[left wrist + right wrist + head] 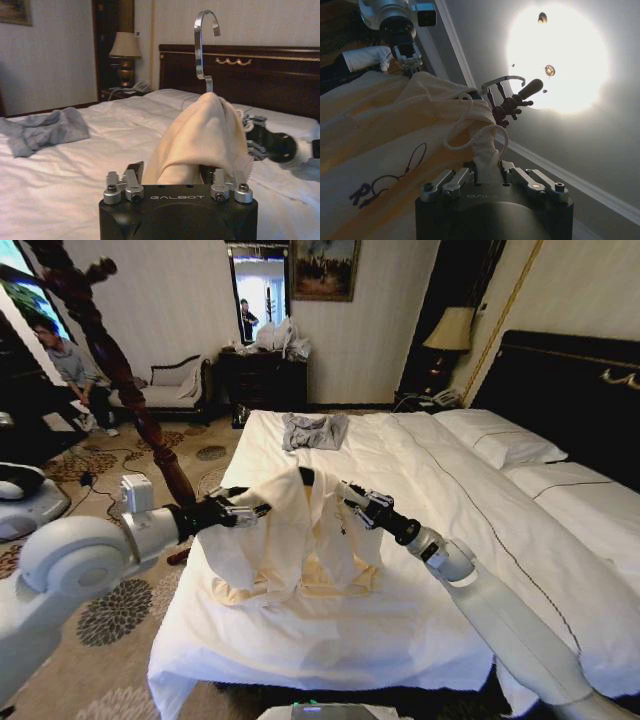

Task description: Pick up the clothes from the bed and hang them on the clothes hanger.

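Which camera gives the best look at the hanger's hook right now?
The left wrist view: the hook of the clothes hanger stands clear and upright above the clothes. The right wrist view shows it small against ceiling glare; the head view shows just a dark tip.

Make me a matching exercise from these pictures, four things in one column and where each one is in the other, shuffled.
Things:
1. large cream long-sleeved garment
2. small grey crumpled garment
3. table lamp with beige shade
4. dark reddish-brown wooden coat stand

Places:
A. beside the headboard
B. on the floor left of the bed
C. lying at the far end of the white bed
D. held up between both end effectors

Pairs: 1-D, 2-C, 3-A, 4-B
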{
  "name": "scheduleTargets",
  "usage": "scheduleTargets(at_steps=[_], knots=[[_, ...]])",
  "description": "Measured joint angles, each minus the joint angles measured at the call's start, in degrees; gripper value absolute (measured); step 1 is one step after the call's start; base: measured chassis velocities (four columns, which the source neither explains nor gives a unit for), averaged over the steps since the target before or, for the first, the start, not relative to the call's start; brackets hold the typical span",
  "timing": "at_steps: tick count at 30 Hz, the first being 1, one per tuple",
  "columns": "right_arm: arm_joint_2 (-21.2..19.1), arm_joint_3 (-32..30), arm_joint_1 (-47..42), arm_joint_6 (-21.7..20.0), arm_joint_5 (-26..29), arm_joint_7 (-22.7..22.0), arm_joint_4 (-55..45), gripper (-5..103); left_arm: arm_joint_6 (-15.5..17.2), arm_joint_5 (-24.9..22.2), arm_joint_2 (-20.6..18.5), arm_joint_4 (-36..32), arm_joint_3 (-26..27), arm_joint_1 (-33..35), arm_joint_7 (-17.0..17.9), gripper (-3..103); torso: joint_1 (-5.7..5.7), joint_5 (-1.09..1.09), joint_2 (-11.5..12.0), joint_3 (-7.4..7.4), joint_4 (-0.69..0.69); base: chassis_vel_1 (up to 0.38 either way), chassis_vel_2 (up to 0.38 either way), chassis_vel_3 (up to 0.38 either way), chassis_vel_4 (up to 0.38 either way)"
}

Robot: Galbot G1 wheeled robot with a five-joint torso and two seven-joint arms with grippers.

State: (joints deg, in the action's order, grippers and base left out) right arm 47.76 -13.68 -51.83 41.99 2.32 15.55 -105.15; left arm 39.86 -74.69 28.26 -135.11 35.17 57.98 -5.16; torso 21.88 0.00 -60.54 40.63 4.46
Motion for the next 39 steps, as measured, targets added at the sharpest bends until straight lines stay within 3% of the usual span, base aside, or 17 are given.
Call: scheduleTargets(at_steps=[4,11,15,19,22,23,26,32,35,38,39], knots=[[-0.3,0.0,0.1,0.0,0.0,-1.2,0.1,21,-1.1,0.2,0.4,0.1,-0.3,0.5,-2.5,41,0.00,0.01,0.0,0.00,0.00,0.000,0.000,0.000,0.000],[-1.0,-0.3,0.5,-1.5,1.8,-3.7,-0.3,21,-2.3,1.7,0.6,0.3,-0.3,1.7,-4.0,32,0.00,0.00,0.0,0.00,-0.01,0.000,0.000,0.000,0.000],[-1.6,-0.4,0.1,-3.7,5.4,-6.3,-1.3,37,-2.5,3.0,1.1,0.7,-0.2,1.9,-4.1,32,0.00,-0.01,0.0,0.00,-0.02,0.000,0.000,0.000,0.000],[-2.5,-0.2,-1.0,-7.6,11.8,-12.1,-2.4,53,-2.9,3.8,1.7,1.6,0.4,1.7,-3.4,20,0.00,-0.02,0.0,0.00,-0.01,0.000,0.000,0.000,0.000],[-2.7,-0.3,-1.3,-8.3,14.0,-12.9,-2.5,59,-3.2,4.1,1.7,1.9,0.7,1.6,-3.4,18,0.00,0.00,0.0,0.00,-0.02,0.000,0.000,0.000,0.000],[-2.7,-0.4,-1.3,-8.4,14.8,-13.0,-2.6,70,-3.4,4.3,1.7,2.1,0.8,1.4,-3.4,18,0.00,0.01,0.0,0.00,0.00,0.000,0.000,0.000,0.000],[-2.7,-0.7,-1.3,-8.4,15.5,-13.0,-2.9,75,-3.7,4.8,1.7,2.4,0.9,1.2,-3.4,18,0.00,-0.01,0.0,0.00,-0.01,0.000,0.000,0.000,0.000],[-2.3,-0.8,-1.5,-9.1,18.1,-13.8,-3.6,99,-5.2,7.9,1.8,3.9,1.0,1.0,-2.9,18,0.00,-0.01,0.0,0.00,-0.01,0.000,0.000,0.000,0.000],[-1.9,-0.7,-1.8,-10.3,20.5,-15.1,-3.9,100,-5.6,8.6,2.2,5.2,1.2,0.0,-1.3,18,0.00,-0.01,0.0,0.00,-0.01,0.000,0.000,0.000,0.000],[-1.4,-0.1,-3.4,-14.9,29.5,-19.2,-5.4,100,-6.3,8.0,2.6,8.1,2.9,-2.4,1.2,18,0.00,0.00,0.0,0.01,0.00,0.000,0.000,0.000,0.000],[-1.4,-0.1,-3.4,-14.9,29.5,-19.2,-5.4,100,-6.3,8.0,2.6,8.1,2.9,-2.4,1.2,18,0.00,0.00,0.0,0.01,0.00,0.000,0.000,0.000,0.000]])
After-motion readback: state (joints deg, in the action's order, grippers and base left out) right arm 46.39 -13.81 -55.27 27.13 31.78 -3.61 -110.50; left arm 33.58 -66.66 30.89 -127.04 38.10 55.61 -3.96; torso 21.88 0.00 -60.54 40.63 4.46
